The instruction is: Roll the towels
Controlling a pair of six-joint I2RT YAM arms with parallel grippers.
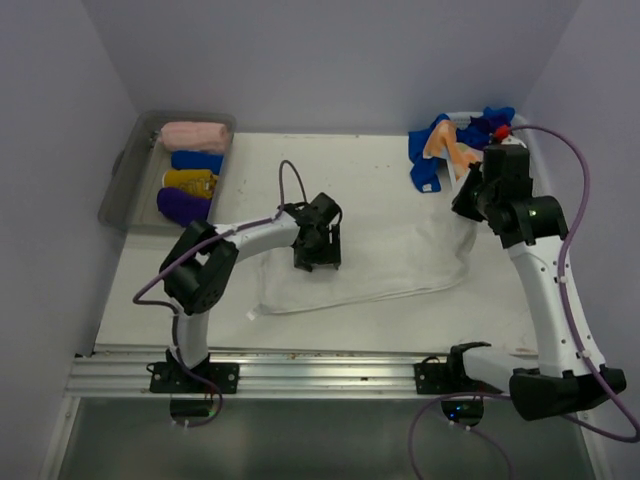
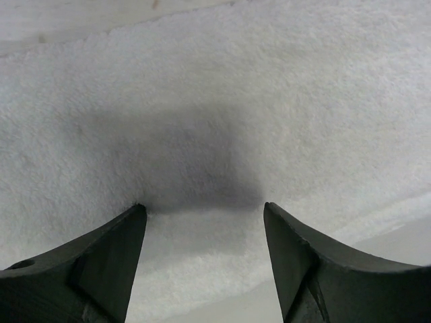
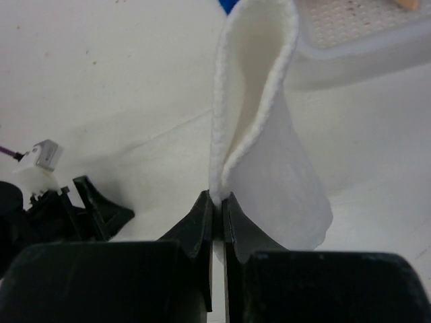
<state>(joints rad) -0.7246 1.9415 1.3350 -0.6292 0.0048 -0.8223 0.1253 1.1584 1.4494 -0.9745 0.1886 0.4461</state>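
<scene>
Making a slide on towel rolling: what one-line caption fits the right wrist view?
Right claw shut on a raised fold of the white towel, basket behind.

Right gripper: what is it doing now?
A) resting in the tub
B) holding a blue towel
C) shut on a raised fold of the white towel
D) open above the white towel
C: the right wrist view shows the right gripper closed on an upstanding fold of the white towel.
</scene>
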